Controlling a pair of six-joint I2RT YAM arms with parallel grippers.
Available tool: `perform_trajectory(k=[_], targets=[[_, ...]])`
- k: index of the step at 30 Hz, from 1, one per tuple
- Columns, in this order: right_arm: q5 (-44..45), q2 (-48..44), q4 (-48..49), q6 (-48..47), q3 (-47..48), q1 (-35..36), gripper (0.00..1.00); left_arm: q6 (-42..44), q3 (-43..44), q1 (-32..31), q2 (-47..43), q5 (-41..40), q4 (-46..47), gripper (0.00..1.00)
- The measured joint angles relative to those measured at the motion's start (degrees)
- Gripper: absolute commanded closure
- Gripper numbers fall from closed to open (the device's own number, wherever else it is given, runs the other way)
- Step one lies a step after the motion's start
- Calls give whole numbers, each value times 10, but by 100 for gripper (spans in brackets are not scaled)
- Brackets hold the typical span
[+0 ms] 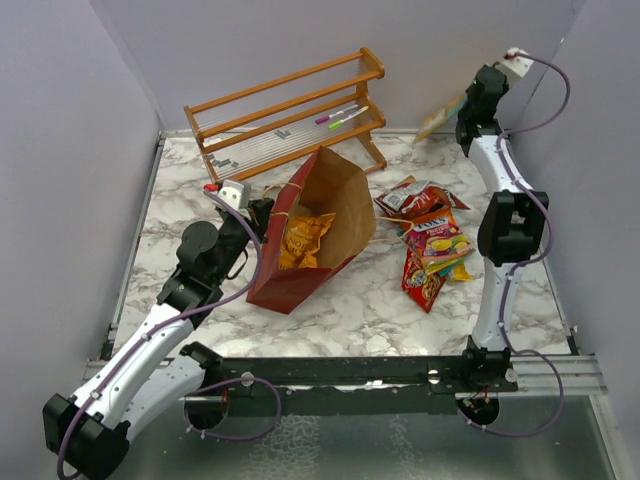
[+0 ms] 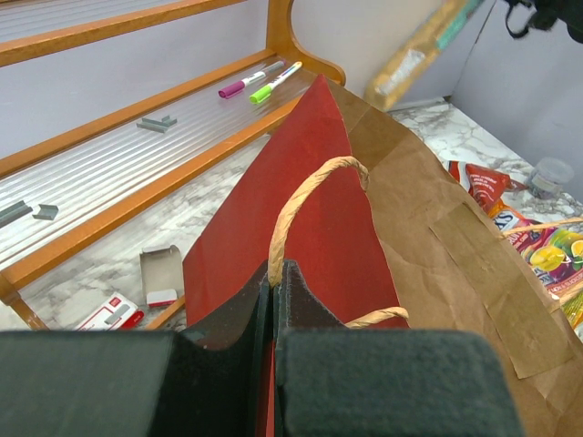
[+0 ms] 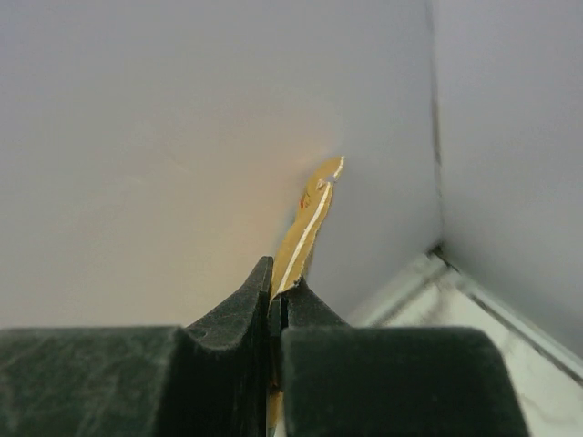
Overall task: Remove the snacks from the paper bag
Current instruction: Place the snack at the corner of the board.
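Note:
The paper bag, red outside and brown inside, lies tilted mid-table with its mouth up and to the far side. One orange-yellow snack packet shows inside it. My left gripper is shut on the bag's twine handle at the bag's left rim. Several red, yellow and pink snack packets lie on the table right of the bag. My right gripper is raised at the far right corner, shut on the tan-gold pouch. The pouch is edge-on between its jaws in the right wrist view.
A wooden slatted rack stands behind the bag, with pink and green pens on its shelf. Small red-and-white cards and a small open box lie by the rack's foot. Walls close in at the left, back and right.

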Motion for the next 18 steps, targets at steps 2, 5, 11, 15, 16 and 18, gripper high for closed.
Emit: perform_trajectory(k=[2,5,11,15,16,18], targets=[[-9,-29,-2,33,-71,-16,99,0,0,0,0,0,0,100],[-18,-67,-3,85,-195,-47,99,0,0,0,0,0,0,100],[-20,-104,-2,147,-371,-87,98,-1,0,-3,0,0,0,100],[-21,-140,-1,171,-450,-89,86,-1,0,-4,0,1,0,100],[-21,-153,-3,177,-464,-89,81,-1,0,-4,0,3,0,100],[-23,-174,-6,185,-481,-88,73,0,0,-4,0,11,0,100]])
